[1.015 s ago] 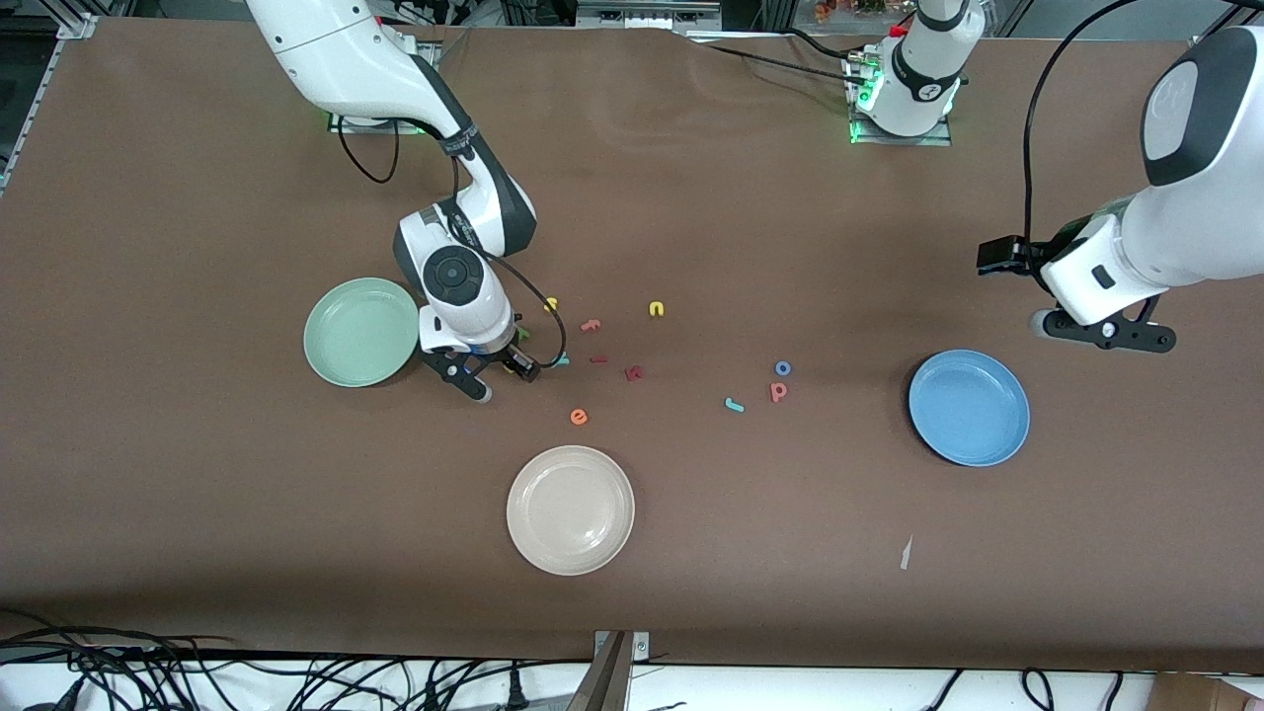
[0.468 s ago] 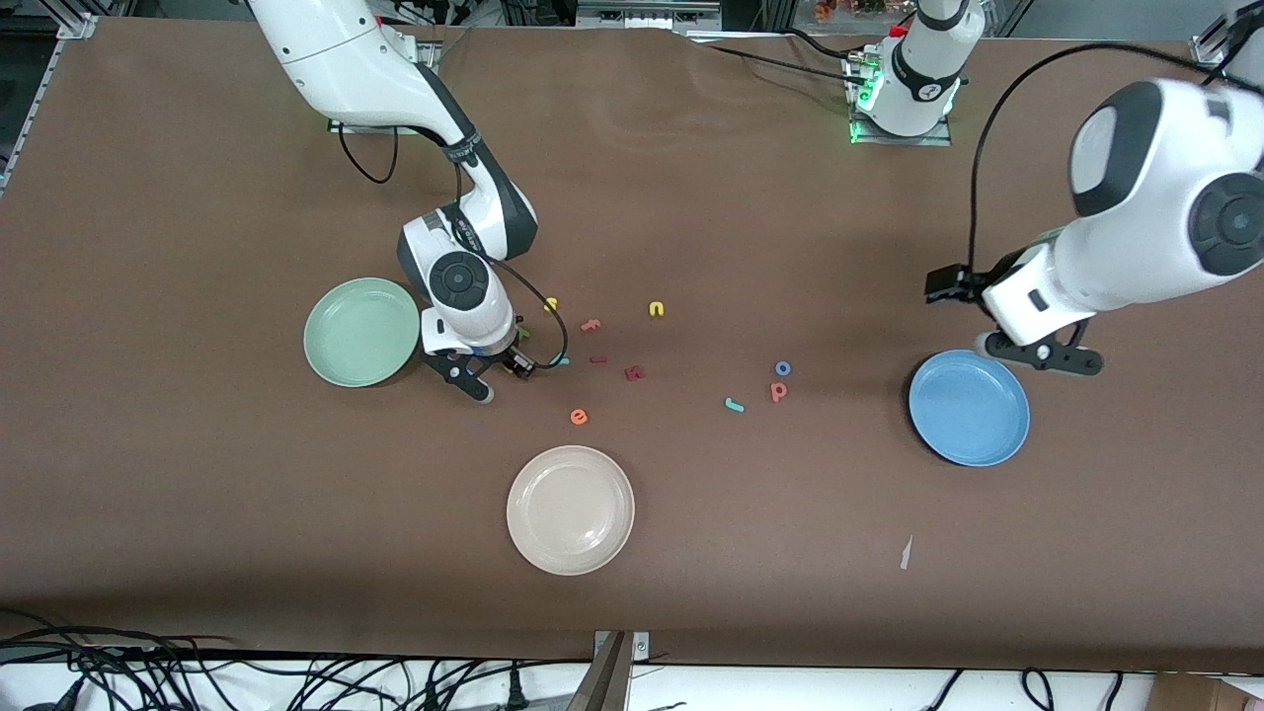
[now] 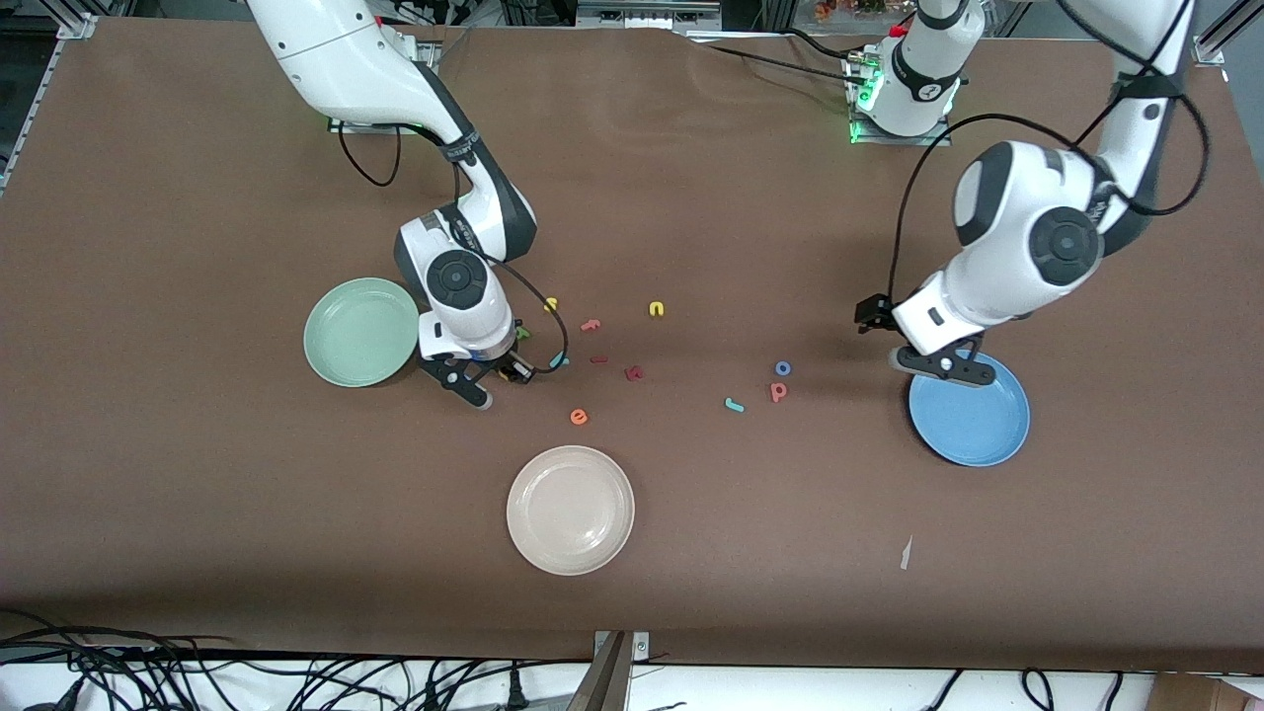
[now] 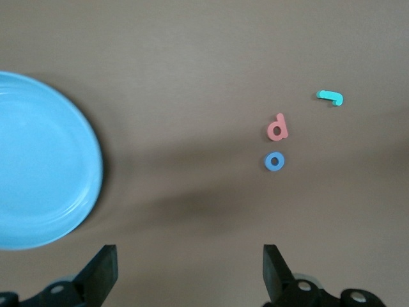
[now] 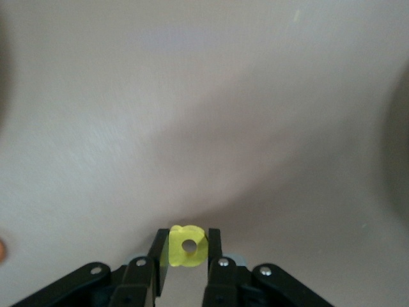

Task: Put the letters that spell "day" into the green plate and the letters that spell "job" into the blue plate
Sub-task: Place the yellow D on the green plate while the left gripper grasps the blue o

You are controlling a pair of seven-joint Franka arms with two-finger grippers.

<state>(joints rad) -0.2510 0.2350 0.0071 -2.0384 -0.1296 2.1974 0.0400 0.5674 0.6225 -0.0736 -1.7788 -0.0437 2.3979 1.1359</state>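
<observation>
Right gripper (image 3: 491, 379) down at the table just beside the green plate (image 3: 361, 331), on the plate's side toward the table's middle; fingers (image 5: 214, 246) pinched on the yellow "a" (image 5: 187, 245), clear in the right wrist view. Green plate lies toward the right arm's end, nothing in it. Dark green "d" (image 3: 522, 333) and teal "y" (image 3: 561, 361) lie close by the gripper, partly hidden by its cable. Yellow "s" (image 3: 551, 304), yellow "u" (image 3: 657, 309), dark red letters (image 3: 633, 372) and orange "e" (image 3: 579, 417) scattered about mid-table. Cream-white plate (image 3: 570, 510) sits nearer the front camera's edge than all the letters. Teal "j" (image 3: 734, 404), salmon-red "p" (image 3: 778, 391) and blue "o" (image 3: 782, 367) grouped between mid-table and the blue plate (image 3: 976, 415); "o" and "p" just beside each other. Left gripper (image 3: 934, 362) hangs over the blue plate's rim, on the side toward the letters, fingers spread wide, holding nothing. Blue plate bare, toward the left arm's end.
</observation>
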